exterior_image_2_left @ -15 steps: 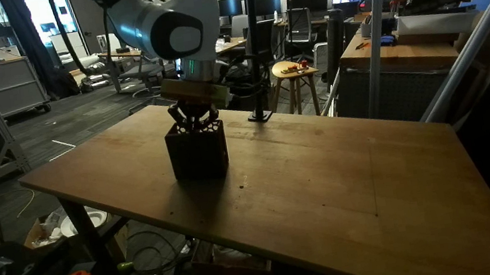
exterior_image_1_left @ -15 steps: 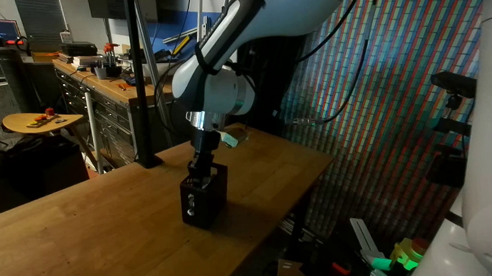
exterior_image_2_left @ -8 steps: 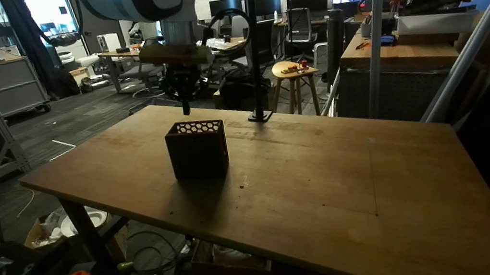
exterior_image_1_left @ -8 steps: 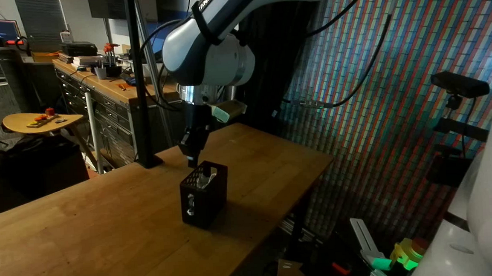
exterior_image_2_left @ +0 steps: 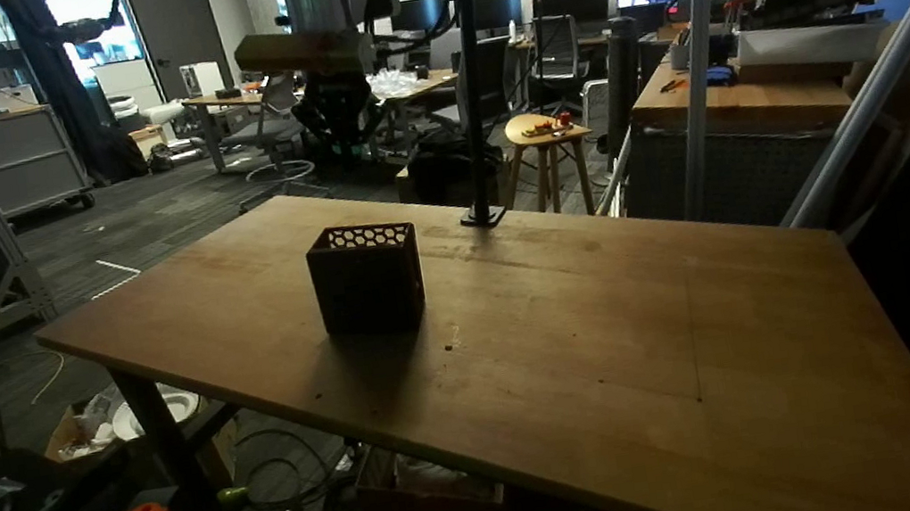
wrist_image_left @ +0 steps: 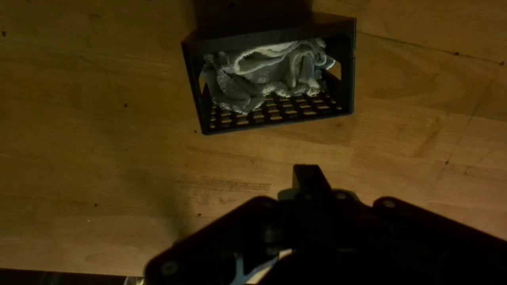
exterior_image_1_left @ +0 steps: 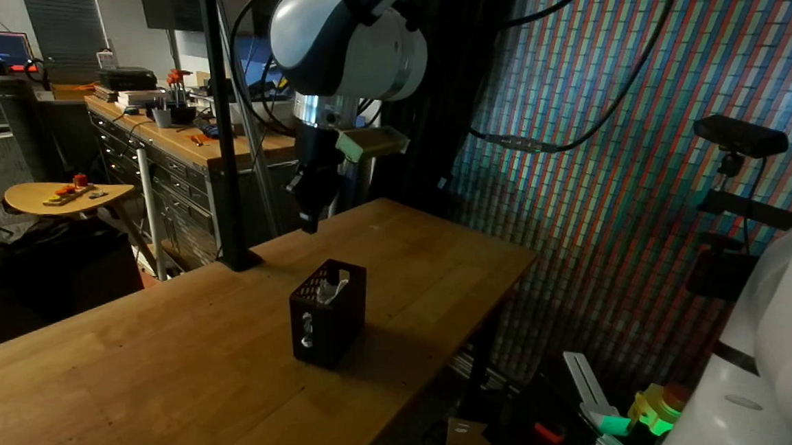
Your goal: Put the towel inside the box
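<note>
The black box [exterior_image_1_left: 323,327] stands upright on the table, and it shows in both exterior views. Inside it lies the towel [wrist_image_left: 269,73], a crumpled grey-white cloth, seen from above in the wrist view. A bit of the same towel [exterior_image_1_left: 331,290] shows through the box's open top in an exterior view. From the opposite side the box [exterior_image_2_left: 368,286] hides the cloth entirely. My gripper [exterior_image_1_left: 309,224] hangs in the air above the table, up and away from the box. In the wrist view the gripper [wrist_image_left: 307,168] has its fingers pressed together with nothing between them.
The wooden table [exterior_image_2_left: 608,314] carries the box towards one end. A black post [exterior_image_2_left: 474,108] rises from the table's edge near the arm. A ribbed multicoloured curtain [exterior_image_1_left: 608,202] hangs beyond the table, and a small stool [exterior_image_2_left: 544,129] stands on the floor.
My gripper has risen out of the box's mouth and drawn back from it, well above the table. Box and towel have stayed where they were.
</note>
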Action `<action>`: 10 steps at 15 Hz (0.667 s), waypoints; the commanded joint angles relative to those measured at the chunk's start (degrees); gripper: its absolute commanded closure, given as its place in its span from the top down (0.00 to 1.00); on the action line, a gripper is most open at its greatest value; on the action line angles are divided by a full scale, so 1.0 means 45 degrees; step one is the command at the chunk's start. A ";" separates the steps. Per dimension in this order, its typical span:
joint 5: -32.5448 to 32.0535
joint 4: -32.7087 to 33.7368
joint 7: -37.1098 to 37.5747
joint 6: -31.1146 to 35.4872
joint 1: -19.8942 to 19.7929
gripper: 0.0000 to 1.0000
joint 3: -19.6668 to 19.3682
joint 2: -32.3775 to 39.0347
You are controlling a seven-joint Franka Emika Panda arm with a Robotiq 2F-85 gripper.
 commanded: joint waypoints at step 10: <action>-0.1220 -0.3376 0.0875 0.0560 -0.0094 0.27 -0.1579 -0.4704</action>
